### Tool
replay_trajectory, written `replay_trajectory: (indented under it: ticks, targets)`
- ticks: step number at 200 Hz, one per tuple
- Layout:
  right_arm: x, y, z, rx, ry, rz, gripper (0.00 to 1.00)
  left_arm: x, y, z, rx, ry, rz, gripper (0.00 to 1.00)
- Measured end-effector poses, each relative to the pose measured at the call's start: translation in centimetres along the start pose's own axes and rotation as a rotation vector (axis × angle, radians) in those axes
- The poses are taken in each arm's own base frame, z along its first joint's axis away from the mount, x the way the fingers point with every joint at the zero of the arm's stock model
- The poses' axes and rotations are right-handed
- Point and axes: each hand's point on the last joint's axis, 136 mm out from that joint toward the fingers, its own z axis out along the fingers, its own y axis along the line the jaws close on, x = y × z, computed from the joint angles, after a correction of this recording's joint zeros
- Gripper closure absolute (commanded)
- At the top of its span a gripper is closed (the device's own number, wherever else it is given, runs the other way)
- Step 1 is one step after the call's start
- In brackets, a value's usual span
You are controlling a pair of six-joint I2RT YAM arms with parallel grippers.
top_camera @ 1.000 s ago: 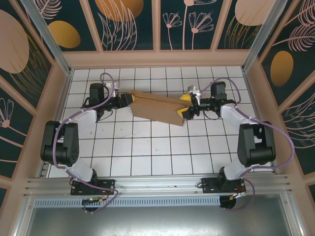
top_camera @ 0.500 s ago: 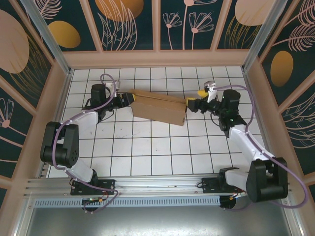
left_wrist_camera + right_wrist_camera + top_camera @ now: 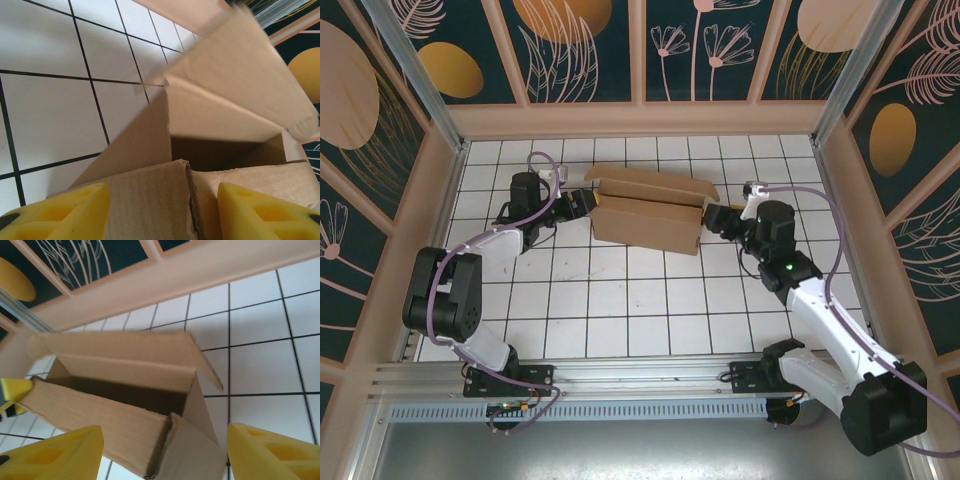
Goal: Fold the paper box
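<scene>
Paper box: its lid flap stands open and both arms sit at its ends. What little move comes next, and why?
Probably the right pincer should open a little wider at the right end of the paper box: its fingers are spread and have the cardboard between them, while the left pincer straddles the other end.

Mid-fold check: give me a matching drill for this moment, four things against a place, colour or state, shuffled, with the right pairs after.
Things
1. box
2. left gripper
3. right gripper
4. table

Place, colour or state
A. white tiles with dark lines
B. open, at the box's right end in the top view
C. brown cardboard, top open with a flap raised
D. open, at the box's left end in the top view

Pairs: 1-C, 2-D, 3-B, 4-A
</scene>
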Motion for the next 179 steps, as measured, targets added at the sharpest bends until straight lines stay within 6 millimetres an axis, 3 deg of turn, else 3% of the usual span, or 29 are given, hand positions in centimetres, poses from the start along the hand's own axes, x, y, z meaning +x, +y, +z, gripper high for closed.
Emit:
replay_trajectory:
  ticks: [61,93,141,179]
  targets:
    - [-2.6,-1.5,1.3,0.014,0.089,-0.101,0.34,0.2,-0.1,-0.2,-0.006,-0.003,0.024,0.47]
    - [-1.9,-2.7,2.7,0.035,0.116,-0.032,0.27,0.2,-0.1,-0.2,-0.005,-0.006,0.027,0.46]
    - [-1.0,-7.3,4.4,0.157,0.115,0.125,0.25,0.1,-0.1,-0.2,-0.007,-0.002,0.027,0.46]
    - [-0.2,-8.2,5.5,0.171,0.127,0.173,0.26,0.4,-0.2,-0.3,-0.002,-0.002,0.029,0.43]
